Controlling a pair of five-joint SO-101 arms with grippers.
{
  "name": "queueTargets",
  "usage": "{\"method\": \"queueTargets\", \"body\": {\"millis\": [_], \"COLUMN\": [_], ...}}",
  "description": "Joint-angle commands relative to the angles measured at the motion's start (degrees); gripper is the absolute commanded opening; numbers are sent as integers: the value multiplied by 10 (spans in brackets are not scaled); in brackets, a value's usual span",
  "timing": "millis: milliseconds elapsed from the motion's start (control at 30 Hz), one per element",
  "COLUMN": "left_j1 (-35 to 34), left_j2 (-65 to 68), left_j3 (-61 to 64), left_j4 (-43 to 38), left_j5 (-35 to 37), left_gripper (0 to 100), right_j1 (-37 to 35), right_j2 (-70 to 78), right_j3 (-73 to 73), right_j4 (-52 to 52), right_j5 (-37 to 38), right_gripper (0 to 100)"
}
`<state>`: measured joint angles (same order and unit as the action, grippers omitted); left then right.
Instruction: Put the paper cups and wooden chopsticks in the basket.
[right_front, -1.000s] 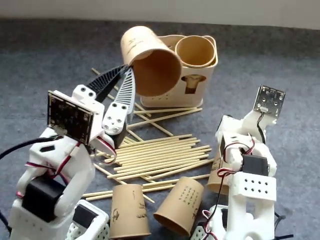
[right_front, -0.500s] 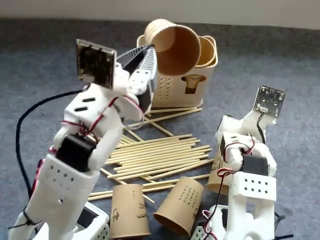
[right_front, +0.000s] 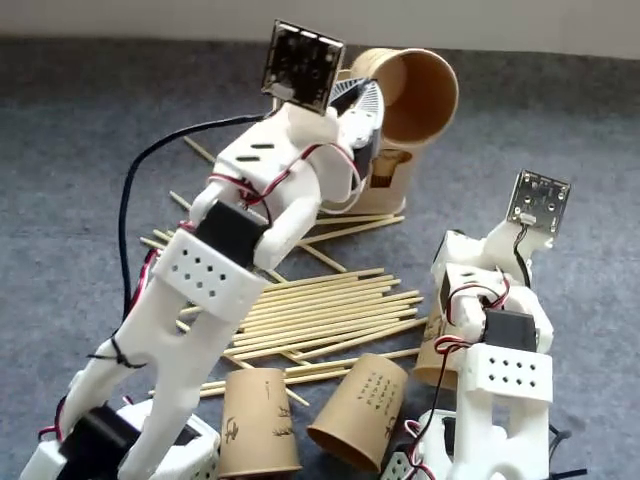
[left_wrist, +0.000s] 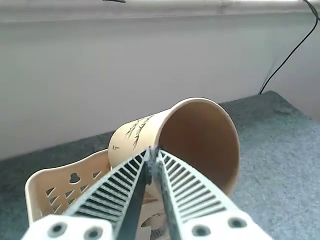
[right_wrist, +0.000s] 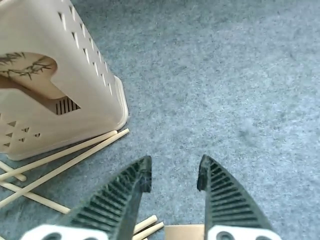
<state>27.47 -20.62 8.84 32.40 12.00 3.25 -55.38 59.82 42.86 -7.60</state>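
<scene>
"High view first: what is hidden from you?"

"My left arm (right_front: 250, 240) covers most of the basket (right_front: 395, 180) at 12 o'clock. Just one pale plastic side with a cut-out shows. A third loose cup (right_front: 432, 352) at 4 o'clock is half behind my right arm (right_front: 495, 340)."

"And your jaws?"

"My left jaws are pinched on the rim wall of a paper cup (right_front: 415, 92). It is tan and smooth, tipped on its side above the basket. In the left wrist view the paper cup (left_wrist: 190, 142) carries a faint leaf print, and the basket (left_wrist: 60, 192) below it has small punched holes. My right jaws stand apart over the fuzzy grey bench (right_wrist: 225, 75), gripping nothing, near the basket's rounded corner (right_wrist: 107, 107)."

"The rest?"

"Thin, pale wooden chopsticks (right_front: 320, 308) lie in a loose heap at the middle of the bench (right_front: 80, 130), some cut off under my left arm. Two more cups (right_front: 258, 420) (right_front: 358, 408) sit at 6 o'clock, just beside the heap. Through the basket's cut-out in the right wrist view a printed tan surface (right_wrist: 25, 75) shows; what it belongs to I cannot tell."
</scene>
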Motion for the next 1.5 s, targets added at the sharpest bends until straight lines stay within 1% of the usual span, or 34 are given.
{"method": "queueTargets", "body": {"millis": [0,100,367,467,600,733,933,1467], "left_j1": [9,7,3,-8,-28,-36,-55,-67], "left_j2": [22,30,31,31,32,31,31,55], "left_j3": [-49,-49,-44,-44,-38,-35,-35,-28], "left_j4": [-11,-13,-10,-10,-4,10,11,8], "left_j5": [29,46,47,47,49,84,84,84], "left_gripper": [7,7,11,14,97,153,154,155], "right_j1": [7,7,7,7,7,7,7,7], "right_j2": [-11,-11,-11,-11,-11,-11,-11,-11], "right_j3": [-9,-9,-9,-9,-9,-9,-9,-9], "right_j4": [-13,-13,-13,-13,-13,-13,-13,-13], "right_j5": [0,1,1,1,1,1,1,1], "right_gripper": [159,159,159,159,159,159,159,159]}}
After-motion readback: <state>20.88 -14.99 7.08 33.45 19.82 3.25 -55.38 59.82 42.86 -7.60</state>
